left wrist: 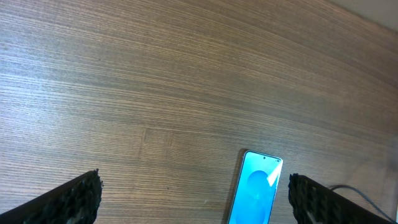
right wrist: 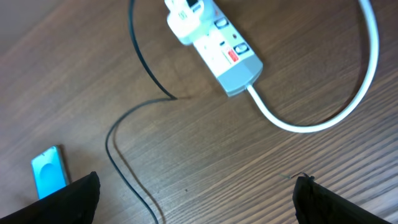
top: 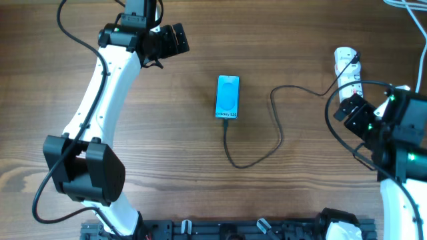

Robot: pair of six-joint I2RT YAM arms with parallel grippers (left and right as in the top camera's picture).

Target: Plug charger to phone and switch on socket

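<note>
As charger (top: 279, 133) seems seated in phone (top: 227, 97), the socket (right wrist: 214, 40) switch remains — right gripper (right wrist: 198, 199) fingers spread, empty; close them, press red rocker (right wrist: 231, 56) squarely. Left gripper (left wrist: 193, 199) likewise spread.

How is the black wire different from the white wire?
The black wire is thin; the white wire is thicker. The black wire snakes over to the phone; the white wire curves away from the end of the socket, off the picture. Both start at the socket and lie on the table.
</note>
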